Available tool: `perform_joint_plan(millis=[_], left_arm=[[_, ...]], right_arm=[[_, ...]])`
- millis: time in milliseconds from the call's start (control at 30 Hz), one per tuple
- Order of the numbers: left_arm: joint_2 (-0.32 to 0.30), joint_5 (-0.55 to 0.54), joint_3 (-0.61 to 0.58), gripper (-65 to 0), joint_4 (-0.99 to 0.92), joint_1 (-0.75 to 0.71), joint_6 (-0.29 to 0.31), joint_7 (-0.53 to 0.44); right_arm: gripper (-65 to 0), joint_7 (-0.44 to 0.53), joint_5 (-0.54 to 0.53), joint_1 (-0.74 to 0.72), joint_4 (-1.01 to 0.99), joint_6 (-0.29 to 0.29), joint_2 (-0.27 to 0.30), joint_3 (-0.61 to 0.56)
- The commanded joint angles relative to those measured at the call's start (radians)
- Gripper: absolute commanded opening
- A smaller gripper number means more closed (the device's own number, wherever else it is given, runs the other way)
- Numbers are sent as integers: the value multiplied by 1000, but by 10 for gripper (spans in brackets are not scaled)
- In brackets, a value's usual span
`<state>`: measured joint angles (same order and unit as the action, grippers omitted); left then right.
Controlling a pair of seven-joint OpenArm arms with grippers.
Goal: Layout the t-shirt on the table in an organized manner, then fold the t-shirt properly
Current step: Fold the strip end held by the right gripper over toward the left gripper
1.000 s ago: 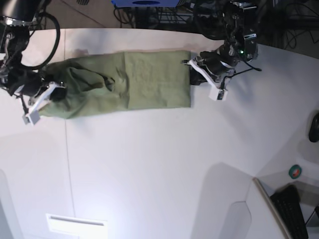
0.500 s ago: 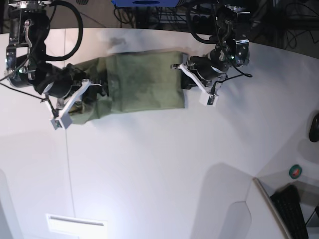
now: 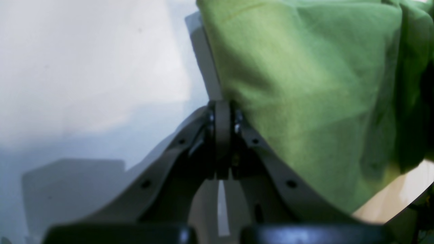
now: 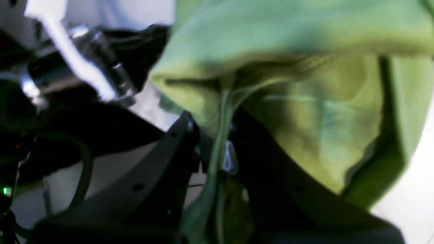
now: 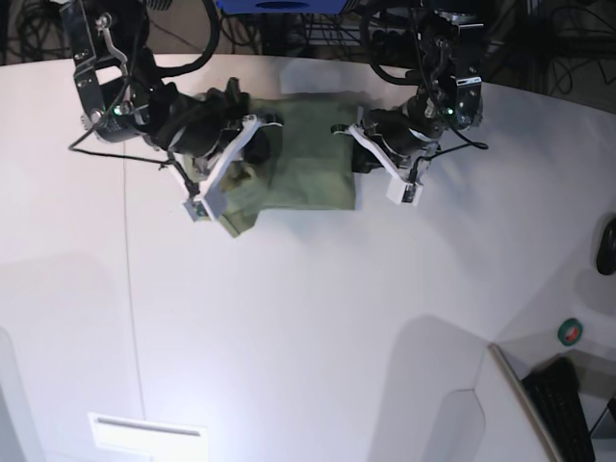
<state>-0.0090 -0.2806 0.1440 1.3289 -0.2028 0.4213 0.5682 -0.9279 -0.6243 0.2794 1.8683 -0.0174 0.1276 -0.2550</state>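
T-shirt fabric, olive green and wrinkled, is seen bunched into a short, thick bundle near the far edge of the white table, between the two arms. Half a second ago the cloth was stretched longer across the table; its left end has since been carried inward and upward, so that it is now doubled toward the right end. The right gripper, shown on the left of the base view, has been moved well in from the table's left side and is now found over the cloth. In the right wrist view its jaws are clamped on a gathered fold of green fabric, which hangs loose around them. The left gripper, on the right of the base view, has stayed almost where it was, at the shirt's right edge. In the left wrist view its jaws are pressed together at the cloth's border, with fabric lying just beside and over one finger; whether cloth is pinched between them cannot be told. Wide bare tabletop is left toward the near side and both ends, crossed by a thin dark seam.
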Motion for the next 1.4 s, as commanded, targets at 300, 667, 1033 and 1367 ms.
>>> perform_joint_plan(millis=[300,667,1033,1367], left_arm=[[-4,-1,-5,-650,11,1,3,-3],[-6,-1,-5,-650,11,-2,3,0],[-6,-1,-5,-650,11,-4,3,0],[-7,-1,-7,-650,11,-5,3,2]], right_arm=[[-650,40,-13,-88,-60,0,5,-22],[-650,66,70,-139,-144,0,-13,-146],[-650,65,117,-153,-207,0,-46,-151],[-650,62,117,-193,-238,0,-64,-186]])
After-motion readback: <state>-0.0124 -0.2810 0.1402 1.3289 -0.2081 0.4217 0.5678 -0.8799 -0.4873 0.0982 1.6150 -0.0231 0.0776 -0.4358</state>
